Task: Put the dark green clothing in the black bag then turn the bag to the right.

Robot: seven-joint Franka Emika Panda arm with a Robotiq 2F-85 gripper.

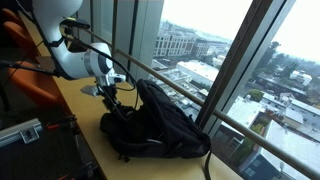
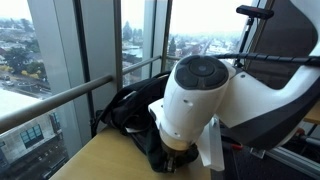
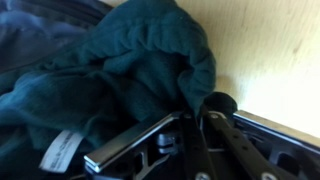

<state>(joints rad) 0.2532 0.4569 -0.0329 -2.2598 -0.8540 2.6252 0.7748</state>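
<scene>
While the wrist view shows dark green clothing (image 3: pixel 120 70), gripper (image 3: pixel 165 130) closure is nearly complete.

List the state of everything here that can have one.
black bag: slumped; whether its mouth is open cannot be told.
dark green clothing: crumpled in a heap with its white tag showing; whether it is in the bag cannot be told.
pincer: down at the clothing's edge; nearly shut on something.

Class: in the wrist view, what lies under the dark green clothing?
Pale tabletop shows beside the dark green clothing; dark fabric edges its upper left. What sits directly beneath is covered.
</scene>
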